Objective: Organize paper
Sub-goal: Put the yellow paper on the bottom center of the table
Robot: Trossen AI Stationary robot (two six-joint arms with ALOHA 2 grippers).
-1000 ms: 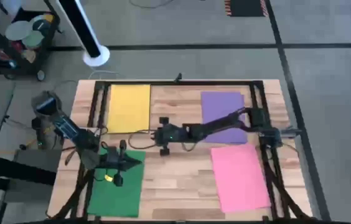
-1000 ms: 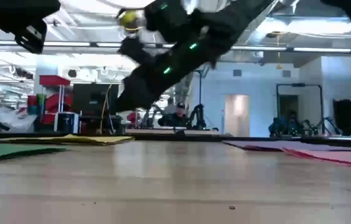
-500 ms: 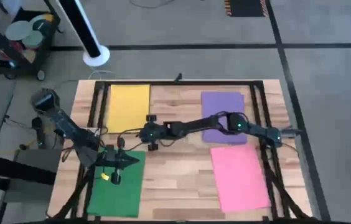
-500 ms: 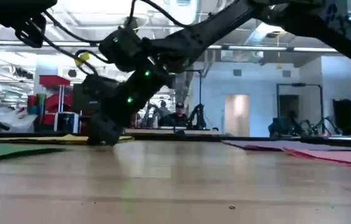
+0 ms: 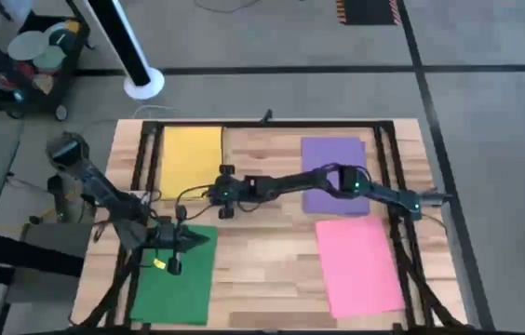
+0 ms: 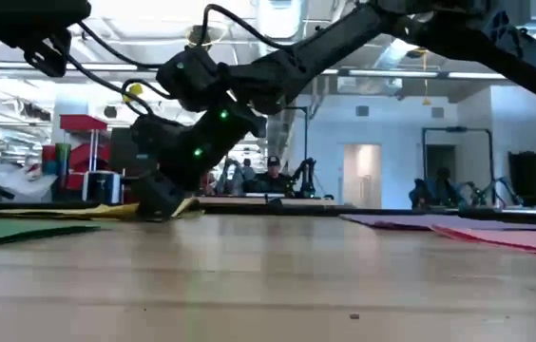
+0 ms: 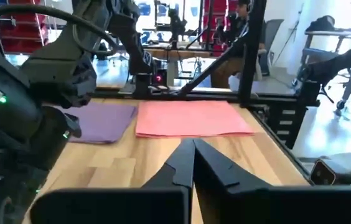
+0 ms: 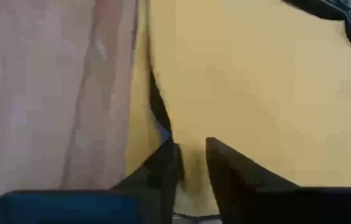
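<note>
Reached far across the table, the right gripper (image 5: 224, 182) is set at the yellow sheet's (image 5: 191, 160) near corner, fingers narrowly parted and not yet pinching its edge, while the left gripper (image 5: 173, 247), clenched shut, is held over the green sheet (image 5: 174, 288).

The wooden desk (image 5: 267, 265) fills the middle of the high view. Four sheets lie flat on it: a yellow sheet (image 5: 191, 158) at upper left, a purple sheet (image 5: 328, 163) at upper right, a green sheet (image 5: 177, 284) at lower left, and a pink sheet (image 5: 357, 265) at lower right.
</note>
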